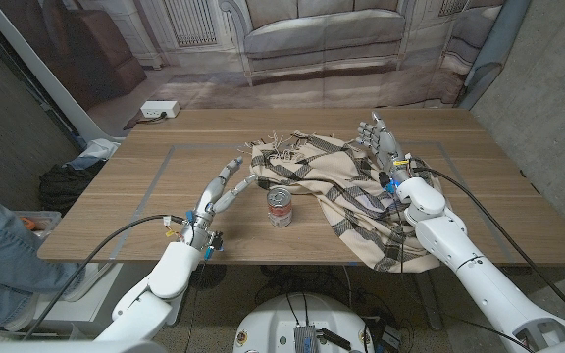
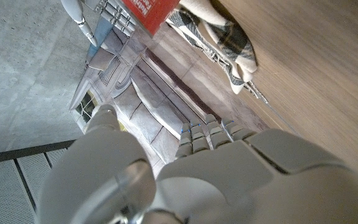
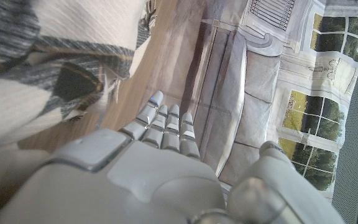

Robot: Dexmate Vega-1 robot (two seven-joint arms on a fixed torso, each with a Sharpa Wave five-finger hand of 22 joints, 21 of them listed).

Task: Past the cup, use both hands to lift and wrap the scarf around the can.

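Scarf [image 1: 346, 191]: heaped behind and right of can [image 1: 280, 207], close to it. Left hand [image 1: 222, 191], fingers extended, empty, by its left end; right hand [image 1: 381, 142], fingers straight, empty, over its far-right part.

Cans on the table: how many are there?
1. A single can with a red label stands upright near the table's front middle, just in front of the plaid scarf, between the two hands. The scarf's folds could hide something smaller.
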